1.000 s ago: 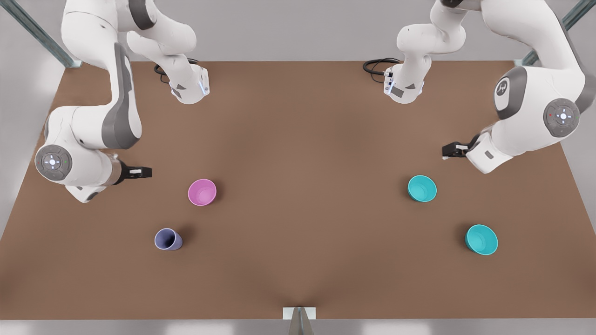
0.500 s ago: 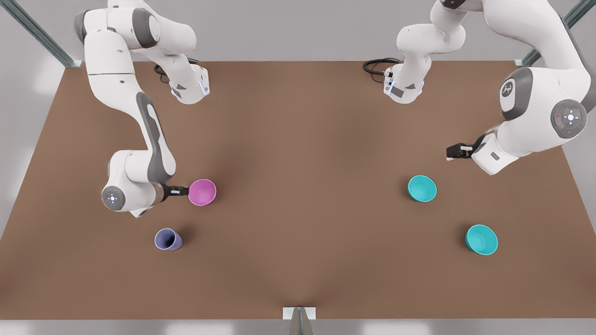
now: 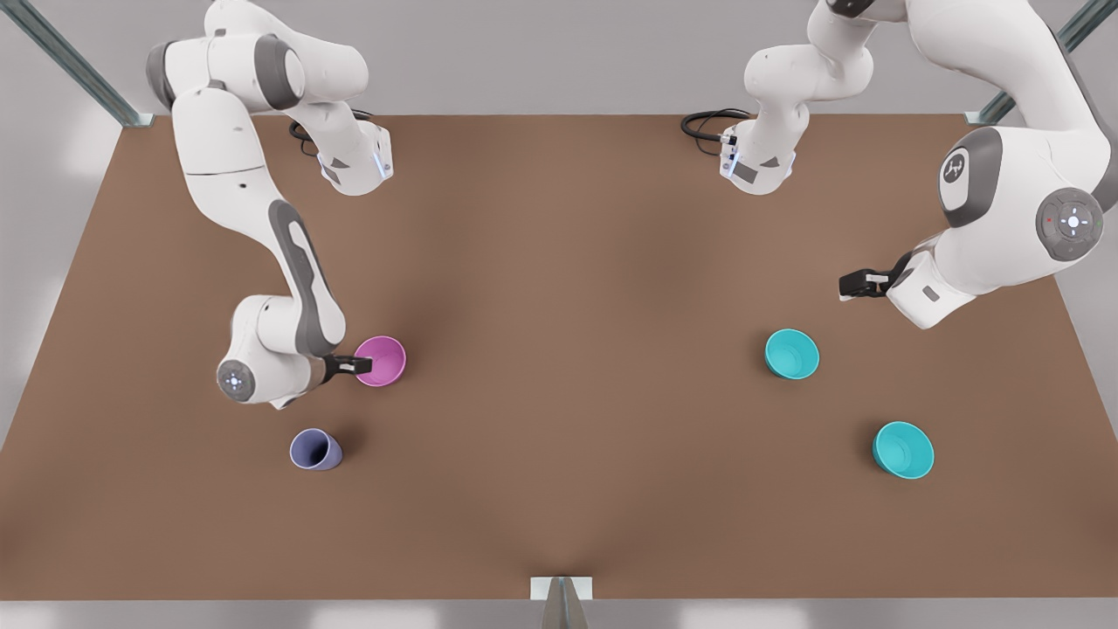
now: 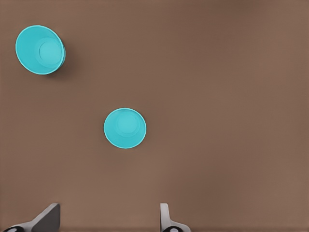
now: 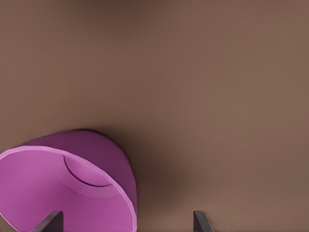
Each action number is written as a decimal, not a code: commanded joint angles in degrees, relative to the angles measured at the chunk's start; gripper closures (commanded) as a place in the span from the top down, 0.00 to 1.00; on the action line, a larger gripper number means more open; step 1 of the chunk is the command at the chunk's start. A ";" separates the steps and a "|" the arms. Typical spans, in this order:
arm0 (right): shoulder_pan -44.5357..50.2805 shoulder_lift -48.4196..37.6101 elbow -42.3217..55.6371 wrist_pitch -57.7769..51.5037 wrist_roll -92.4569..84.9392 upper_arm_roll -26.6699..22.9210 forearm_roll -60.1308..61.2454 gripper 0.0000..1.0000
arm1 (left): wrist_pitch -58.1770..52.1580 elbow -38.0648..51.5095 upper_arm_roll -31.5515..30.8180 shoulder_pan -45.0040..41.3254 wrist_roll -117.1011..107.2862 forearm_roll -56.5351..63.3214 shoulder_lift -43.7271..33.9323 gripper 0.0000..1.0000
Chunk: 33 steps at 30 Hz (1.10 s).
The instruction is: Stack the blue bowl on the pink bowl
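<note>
Brown tabletop [image 3: 559,288], plain grey wall [image 3: 541,52] behind, 2 slanted metal struts [image 3: 74,65] at corners.

The right gripper [image 3: 360,367], on its bent white arm, sits low at the front view's left, fingers spread. The left gripper [image 3: 852,285] hovers opposite, fingers apart.

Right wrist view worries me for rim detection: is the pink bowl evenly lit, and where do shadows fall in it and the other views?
Right wrist view: the round magenta-pink bowl shows a bright rim and inside, a darker outer wall and a soft shadow on the brown table. Front view: soft shadows beside the lavender-blue cup and both teal bowls; no glare. Left wrist view: the far teal bowl casts a faint shadow.
</note>
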 commanded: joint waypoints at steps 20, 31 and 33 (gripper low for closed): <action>3.22 0.88 3.00 1.09 2.26 3.69 11.49 0.21 | -0.75 0.03 -0.11 -0.17 -0.03 0.00 -0.04 1.00; 25.80 17.84 34.55 5.49 45.85 3.43 10.70 0.21 | -1.98 0.03 -0.11 -0.44 -0.20 -0.09 -0.13 1.00; 29.23 19.51 34.99 10.76 49.54 3.34 10.44 0.21 | -2.06 -0.06 -0.11 -0.44 -0.20 -0.09 0.05 1.00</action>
